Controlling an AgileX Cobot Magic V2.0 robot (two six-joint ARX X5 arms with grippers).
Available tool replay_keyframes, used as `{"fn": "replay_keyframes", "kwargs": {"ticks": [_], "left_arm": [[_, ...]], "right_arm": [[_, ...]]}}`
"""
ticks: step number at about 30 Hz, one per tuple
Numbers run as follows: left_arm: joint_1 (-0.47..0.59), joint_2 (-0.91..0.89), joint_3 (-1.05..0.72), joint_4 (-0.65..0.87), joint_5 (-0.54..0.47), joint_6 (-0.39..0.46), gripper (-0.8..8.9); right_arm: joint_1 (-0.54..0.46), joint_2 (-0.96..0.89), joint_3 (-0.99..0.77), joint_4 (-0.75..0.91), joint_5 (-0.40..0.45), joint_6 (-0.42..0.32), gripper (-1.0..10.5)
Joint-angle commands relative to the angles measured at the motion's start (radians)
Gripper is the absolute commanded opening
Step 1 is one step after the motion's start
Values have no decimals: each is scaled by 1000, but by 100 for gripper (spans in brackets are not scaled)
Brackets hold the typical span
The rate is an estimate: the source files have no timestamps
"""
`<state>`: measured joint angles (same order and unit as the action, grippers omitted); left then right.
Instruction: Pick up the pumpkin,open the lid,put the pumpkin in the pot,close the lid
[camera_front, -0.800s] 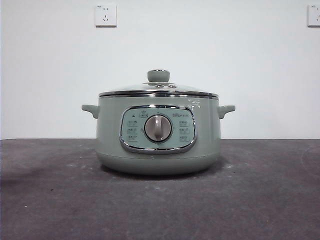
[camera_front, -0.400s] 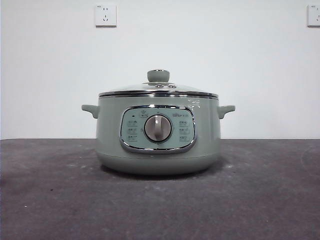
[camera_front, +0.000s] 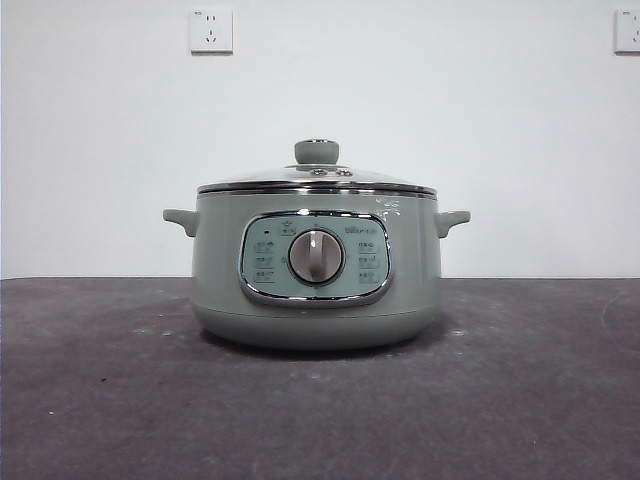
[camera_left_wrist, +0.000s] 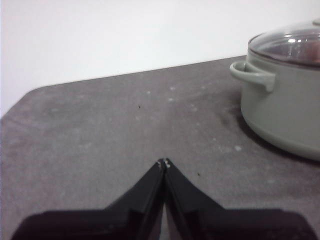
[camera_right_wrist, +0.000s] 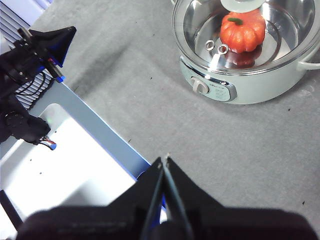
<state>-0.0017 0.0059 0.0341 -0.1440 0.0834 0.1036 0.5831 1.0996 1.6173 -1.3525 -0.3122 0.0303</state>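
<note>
Pot (camera_front: 316, 290): sage-green cooker, upright on the bench, dial facing front.
Lid (camera_front: 316, 180): glass dome, green knob, seated on the pot.
Pumpkin (camera_right_wrist: 243, 31): orange, ribbed, inside the pot under the lid.

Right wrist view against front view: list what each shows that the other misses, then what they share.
Only the right wrist view shows the pumpkin sitting inside the pot, seen through the glass lid, plus the right tool with its jaws shut, clear of the pot above the table.

Only the front view shows the two wall sockets and both side handles in profile.

Both show the pot, the lid closed on it, and the front dial.
</note>
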Motion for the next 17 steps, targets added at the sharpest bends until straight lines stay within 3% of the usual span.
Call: {"fn": "replay_keyframes", "kwargs": {"ticks": [1,17], "left_arm": [[3,-4,-32,-6,-4,-35,-4],[3,-4,-32,-34,-3,-55,-4]], "right_arm": [[1,-3,-1,-3,0,5,1],[1,-3,-1,-3,0,5,1]]}}
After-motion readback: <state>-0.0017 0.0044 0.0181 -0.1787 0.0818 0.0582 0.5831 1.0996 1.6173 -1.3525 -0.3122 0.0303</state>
